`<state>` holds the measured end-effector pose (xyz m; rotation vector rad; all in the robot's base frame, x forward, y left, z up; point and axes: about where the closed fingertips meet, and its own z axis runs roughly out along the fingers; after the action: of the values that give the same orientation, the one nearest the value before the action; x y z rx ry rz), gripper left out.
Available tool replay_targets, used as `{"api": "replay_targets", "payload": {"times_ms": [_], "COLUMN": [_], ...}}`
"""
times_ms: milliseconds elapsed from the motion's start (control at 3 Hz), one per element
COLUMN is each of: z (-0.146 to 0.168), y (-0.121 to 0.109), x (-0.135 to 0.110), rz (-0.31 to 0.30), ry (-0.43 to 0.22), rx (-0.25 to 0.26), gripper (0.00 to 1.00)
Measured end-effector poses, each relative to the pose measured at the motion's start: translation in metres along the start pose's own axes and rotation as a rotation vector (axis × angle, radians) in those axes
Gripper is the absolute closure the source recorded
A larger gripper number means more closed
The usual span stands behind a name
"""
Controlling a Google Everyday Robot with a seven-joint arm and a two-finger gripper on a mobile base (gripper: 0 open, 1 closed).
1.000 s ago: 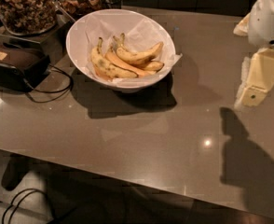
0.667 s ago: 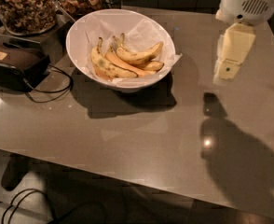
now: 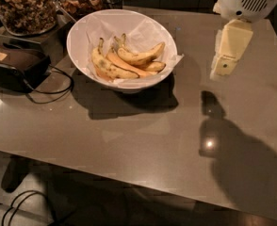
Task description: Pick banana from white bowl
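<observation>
Robot arm end, seen over the far right corner of the counter (image 3: 143,126). Wrist housing (image 3: 249,1): a white, rounded shell with a smooth matte surface; on its face is a grille of short dark slanted slots in a single row. Gripper (image 3: 223,68): below the housing, near the counter's right edge; pale cream, blocky and flat-sided, stepping narrower toward its lower tip. A small dark round mark sits on the lowest segment.

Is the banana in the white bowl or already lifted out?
In. The banana lies on the paper inside the white bowl among other bananas; the end effector hangs beside the bowl, touching nothing.
</observation>
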<state>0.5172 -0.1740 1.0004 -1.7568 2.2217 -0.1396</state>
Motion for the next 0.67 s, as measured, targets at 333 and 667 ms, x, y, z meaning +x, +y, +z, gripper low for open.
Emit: {"api": "replay_targets", "payload": {"times_ms": [333, 667], "z": [-0.009, -0.013], "y": [-0.012, -0.031], "x": [-0.03, -0.072], "rz": [-0.048, -0.112], "ry": [-0.013, -0.023], "rx": [0.018, 0.035], "gripper": [0.0, 0.0]}}
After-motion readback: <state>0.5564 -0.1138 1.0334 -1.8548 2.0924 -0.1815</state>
